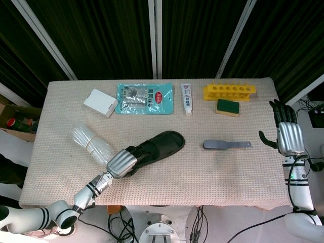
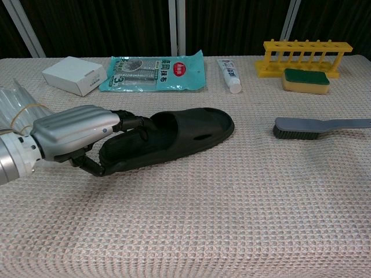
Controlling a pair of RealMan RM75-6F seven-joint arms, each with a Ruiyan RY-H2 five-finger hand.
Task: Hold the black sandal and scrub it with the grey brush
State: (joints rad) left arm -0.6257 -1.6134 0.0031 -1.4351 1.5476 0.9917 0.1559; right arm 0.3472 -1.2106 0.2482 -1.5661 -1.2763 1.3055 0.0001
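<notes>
Head view: black sandal point(image 1: 154, 148) lying near the middle of the desk point(image 1: 202, 172), toe toward the far right, heel end toward the near left. Left hand point(image 1: 121, 163) laid over that heel end, fingers point(image 1: 135, 152) stretched onto the footbed, reaching toward the strap. Chest view: same left hand point(image 2: 75, 134) coming in from the left edge, fingers point(image 2: 130, 121) resting on top of the sandal point(image 2: 185, 136), thumb tucked low against the near side wall of the heel; sole flat on the cloth. Grip looking like a loose clasp around the heel, upper fingers above and thumb below; how firmly clamped, impossible to tell. Grey brush point(image 1: 227, 145) lying well to the right of the sandal, bristle head toward the sandal, handle pointing right, apart from both hands. Right hand point(image 1: 286, 136) raised beyond the right edge of the desk, back of the hand to the camera, holding nothing, fingers apparently spread, clear of the brush handle. Bundle of clear tubes point(image 1: 92, 144) just left of the left hand. Along the far edge: white box point(image 1: 100, 103), teal packet point(image 1: 144, 98), toothpaste tube point(image 1: 187, 97), yellow rack point(image 1: 229, 91) and a green sponge point(image 1: 227, 107) just in front of the rack.
</notes>
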